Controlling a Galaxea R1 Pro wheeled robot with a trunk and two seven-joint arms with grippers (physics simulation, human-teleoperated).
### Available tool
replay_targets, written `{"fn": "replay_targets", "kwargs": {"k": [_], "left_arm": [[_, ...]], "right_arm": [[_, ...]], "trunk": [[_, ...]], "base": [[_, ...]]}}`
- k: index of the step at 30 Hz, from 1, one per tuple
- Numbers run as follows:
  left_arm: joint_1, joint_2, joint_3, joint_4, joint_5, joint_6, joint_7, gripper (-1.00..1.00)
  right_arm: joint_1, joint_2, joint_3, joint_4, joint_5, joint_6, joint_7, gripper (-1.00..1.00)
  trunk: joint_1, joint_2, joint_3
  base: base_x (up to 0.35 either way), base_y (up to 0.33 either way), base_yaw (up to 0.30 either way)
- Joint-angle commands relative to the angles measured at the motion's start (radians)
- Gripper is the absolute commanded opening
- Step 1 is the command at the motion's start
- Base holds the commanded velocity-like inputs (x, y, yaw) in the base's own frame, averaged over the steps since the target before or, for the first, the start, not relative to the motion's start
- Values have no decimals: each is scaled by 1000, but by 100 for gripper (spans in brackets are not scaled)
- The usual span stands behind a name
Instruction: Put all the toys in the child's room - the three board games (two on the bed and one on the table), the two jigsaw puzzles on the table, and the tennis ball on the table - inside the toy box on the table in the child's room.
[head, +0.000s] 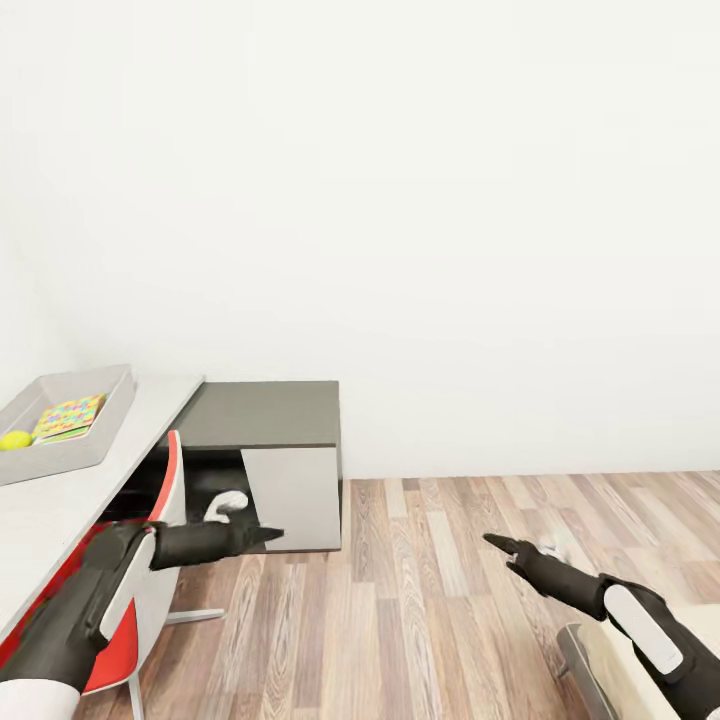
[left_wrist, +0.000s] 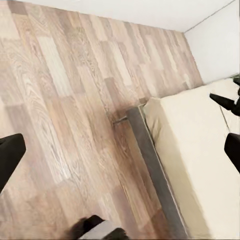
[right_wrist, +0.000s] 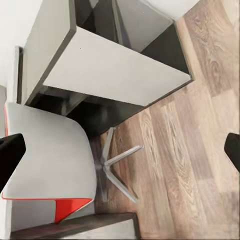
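Observation:
In the head view the pale grey toy box (head: 105, 425) rests on the table (head: 60, 505) at the far left. Inside it lie a multicolour jigsaw puzzle (head: 68, 416) and the yellow-green tennis ball (head: 14, 440). The board games are out of view. My left gripper (head: 268, 537) hangs over the floor in front of the dark side unit. In the left wrist view it (left_wrist: 120, 152) is open and empty above the planks. My right gripper (head: 500, 544) hovers over the floor to the right, and in the right wrist view it (right_wrist: 120, 150) is open and empty too.
A red and white chair (head: 150, 590) stands tucked at the table, also seen in the right wrist view (right_wrist: 50, 155). The dark grey side unit (head: 265, 415) joins the table's right end. The beige bed's (left_wrist: 195, 155) corner (head: 625, 675) lies at the lower right. Wood floor (head: 450, 600) stretches between.

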Motion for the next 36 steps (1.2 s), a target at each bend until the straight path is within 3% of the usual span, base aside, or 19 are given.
{"fn": "replay_targets", "kwargs": {"k": [1, 4, 5, 6, 7, 10, 13, 14, 16, 18, 22, 26, 28, 36], "left_arm": [[0, -11, -21, 70, -6, 0, 63, 100], [0, -34, -57, 286, -14, -84, 227, 100], [0, -45, -68, 377, -15, -145, 294, 100], [0, -51, -73, 423, -15, -177, 327, 100], [0, -64, -81, 514, -15, -241, 393, 100], [0, -91, -88, 704, -15, -357, 521, 100], [0, -129, -93, 980, -16, -570, 693, 100], [1, -133, -94, 1022, -16, -613, 719, 100], [19, -143, -96, 1151, -14, -777, 818, 100], [61, -145, -96, 1192, -14, -865, 881, 100], [148, -145, -98, 1223, -16, -951, 954, 100], [239, -135, -99, 1231, -24, -1037, 974, 100], [286, -118, -100, 1233, -29, -1095, 979, 100], [351, -88, -101, 1235, -41, -1130, 981, 100]], "right_arm": [[-1, 10, 44, -4, 2, 7, -59, 100], [-1, 39, 161, -1, 30, 3, -207, 100], [1, 64, 205, 11, 40, -5, -266, 100], [4, 79, 224, 22, 43, -13, -294, 100], [17, 112, 257, 55, 49, -38, -349, 100], [56, 180, 307, 148, 64, -111, -452, 100], [88, 255, 372, 325, 122, -241, -567, 100], [91, 264, 380, 356, 133, -266, -578, 100], [107, 301, 399, 487, 176, -375, -602, 100], [118, 325, 405, 582, 196, -457, -610, 100], [137, 350, 411, 719, 211, -587, -615, 100], [193, 357, 415, 763, 221, -645, -616, 100], [237, 358, 419, 774, 243, -677, -616, 100], [297, 359, 421, 784, 273, -752, -616, 100]], "trunk": [[1, -2, -2], [1, -2, -2], [1, -2, -2], [1, -2, -2], [1, -2, -2], [1, -2, -2], [1, -2, -2], [1, -2, -2], [1, -2, -2], [1, -2, -2], [1, -2, -2], [1, -2, -2], [1, -2, -2], [1, -2, -2]], "base": [[0, 0, 0], [0, 0, 0], [0, 0, 0], [0, 0, 0], [0, 0, 0], [0, 0, 0], [0, 0, 0], [0, 0, 0], [0, 0, 0], [0, 0, 0], [0, 0, 0], [0, 0, 0], [0, 0, 0], [0, 0, 0]]}}
